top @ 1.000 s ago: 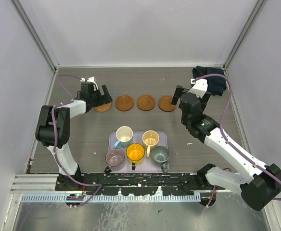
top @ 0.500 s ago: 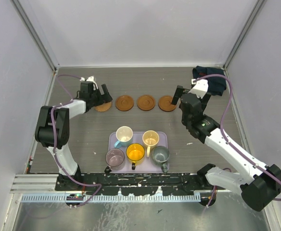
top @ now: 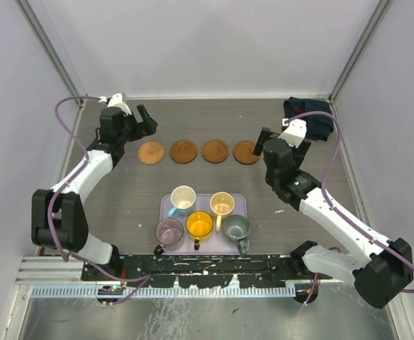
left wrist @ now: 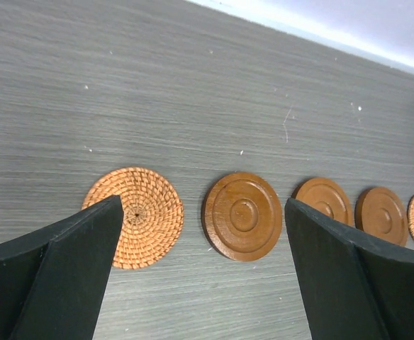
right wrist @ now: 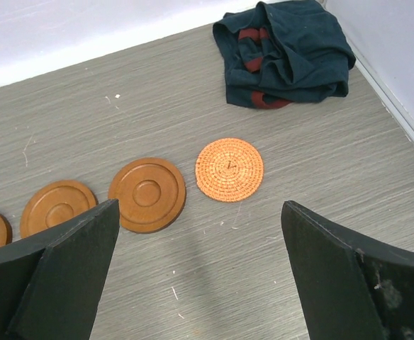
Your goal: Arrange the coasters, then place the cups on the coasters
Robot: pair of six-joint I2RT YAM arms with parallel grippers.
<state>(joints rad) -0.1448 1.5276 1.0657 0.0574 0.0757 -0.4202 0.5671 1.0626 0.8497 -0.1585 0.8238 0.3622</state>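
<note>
Grey table: 5 coasters in a spaced row; left pincer, right pincer gape empty.

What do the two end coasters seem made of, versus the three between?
End coasters: woven fibre, perhaps rattan, matte; spiral weave shows. Middle three coasters: probably wood, smooth with slight sheen, concentric turned rings; moulded material is possible.

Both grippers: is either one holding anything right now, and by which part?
Nothing is held. The left gripper and right gripper both stand open near the row of coasters, touching none; the cups are untouched.
</note>
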